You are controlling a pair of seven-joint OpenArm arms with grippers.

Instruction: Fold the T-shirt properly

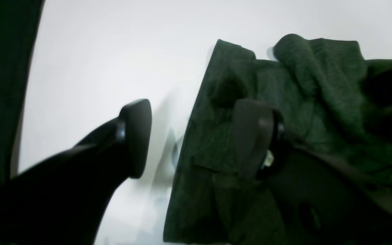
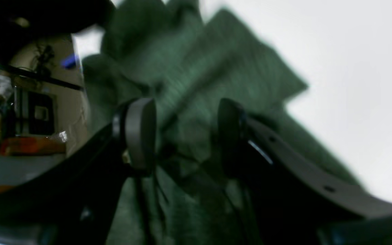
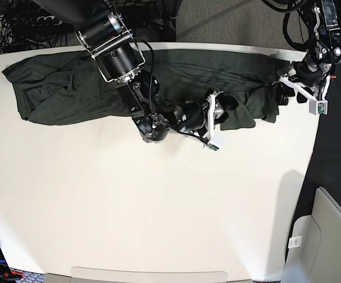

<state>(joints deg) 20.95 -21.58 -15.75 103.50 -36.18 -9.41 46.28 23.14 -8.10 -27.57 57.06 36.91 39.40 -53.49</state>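
**A:** While the overhead camera looks down on the white tabletop point(image 3: 129, 206), where does the dark olive-green heathered knit T-shirt point(image 3: 64, 88) lie?

**B:** Along the far edge, stretched across nearly the whole width. The part on that view's left lies fairly flat in broad folds; the part on its right is bunched and rumpled near the table's corner.

**A:** And the right gripper point(image 3: 216, 118)?

**B:** Its arm reaches from the top left of the overhead view and lies low across the cloth, with the gripper at the near edge of the bunched section. In its own wrist view the right gripper point(image 2: 185, 132) shows two dark pads standing apart, with green fabric filling the space between and behind them. That picture is blurred, so I cannot tell whether the pads pinch the cloth or merely frame it.

**A:** The left gripper point(image 3: 300, 88)?

**B:** It is at the shirt's end on the overhead view's right, near the table edge. In the left wrist view the left gripper point(image 1: 196, 136) is spread wide: one finger is seen against bare white table, the other against the knit fabric, and the shirt's straight edge point(image 1: 191, 132) runs between them. Nothing is clamped. A thick fold of ribbed knit point(image 1: 318, 75) humps up beyond.
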